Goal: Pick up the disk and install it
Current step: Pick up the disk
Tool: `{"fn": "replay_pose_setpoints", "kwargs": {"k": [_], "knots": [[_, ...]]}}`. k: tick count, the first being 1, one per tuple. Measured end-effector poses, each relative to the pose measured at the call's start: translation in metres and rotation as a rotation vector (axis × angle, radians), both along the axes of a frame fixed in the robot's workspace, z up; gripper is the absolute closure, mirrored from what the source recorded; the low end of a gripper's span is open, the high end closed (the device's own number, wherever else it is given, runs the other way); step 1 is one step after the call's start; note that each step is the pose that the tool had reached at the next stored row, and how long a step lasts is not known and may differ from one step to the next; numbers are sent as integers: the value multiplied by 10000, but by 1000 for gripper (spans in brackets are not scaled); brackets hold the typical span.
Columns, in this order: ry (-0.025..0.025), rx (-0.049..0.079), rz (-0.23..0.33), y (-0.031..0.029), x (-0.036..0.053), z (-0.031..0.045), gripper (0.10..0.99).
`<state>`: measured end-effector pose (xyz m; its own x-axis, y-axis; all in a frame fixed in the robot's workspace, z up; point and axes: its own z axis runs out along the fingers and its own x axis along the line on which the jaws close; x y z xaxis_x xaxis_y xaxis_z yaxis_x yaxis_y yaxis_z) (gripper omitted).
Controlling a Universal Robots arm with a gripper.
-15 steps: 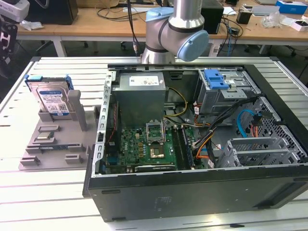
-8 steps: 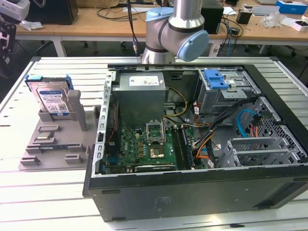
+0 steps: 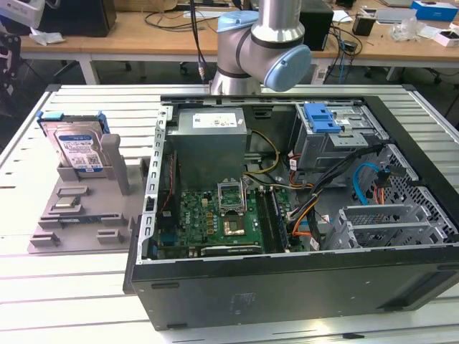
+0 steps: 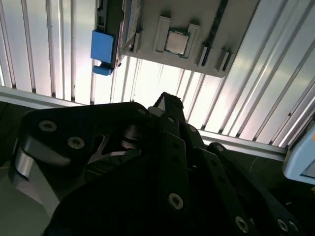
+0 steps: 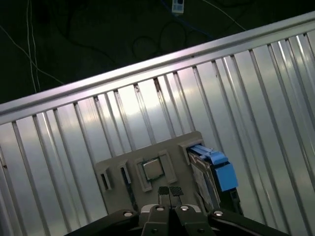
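Note:
The disk (image 3: 75, 147) is a silver drive with a white-and-blue label and a blue rail. It stands on edge in a grey holder (image 3: 79, 215) on the slatted table, at the exterior view's left, outside the computer case. In both wrist views my gripper (image 5: 170, 192) hangs high above the table over that holder, well clear of the disk (image 5: 216, 167). Its two fingertips are pressed together with nothing between them. In the second wrist view the dark gripper (image 4: 165, 101) points toward the holder (image 4: 187, 39), with the disk's blue rail (image 4: 102, 49) off to one side.
An open computer case (image 3: 287, 287) lies on the table at the exterior view's right. Inside are a grey power supply (image 3: 211, 136), a motherboard (image 3: 215, 215), a blue-handled drive cage (image 3: 323, 122) and loose cables. A small chip (image 5: 152, 169) sits in the holder. Desks stand behind.

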<state>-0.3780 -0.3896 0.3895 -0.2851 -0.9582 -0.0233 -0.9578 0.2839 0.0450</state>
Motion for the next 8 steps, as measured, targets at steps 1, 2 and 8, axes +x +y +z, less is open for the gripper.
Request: {"fn": "replay_pose_setpoints", "kwargs": {"k": [1,2,8], "knots": [[0,0,169,0,0,0,980],[0,0,259,0,0,0,980],[0,0,901,0,0,0,980]]}}
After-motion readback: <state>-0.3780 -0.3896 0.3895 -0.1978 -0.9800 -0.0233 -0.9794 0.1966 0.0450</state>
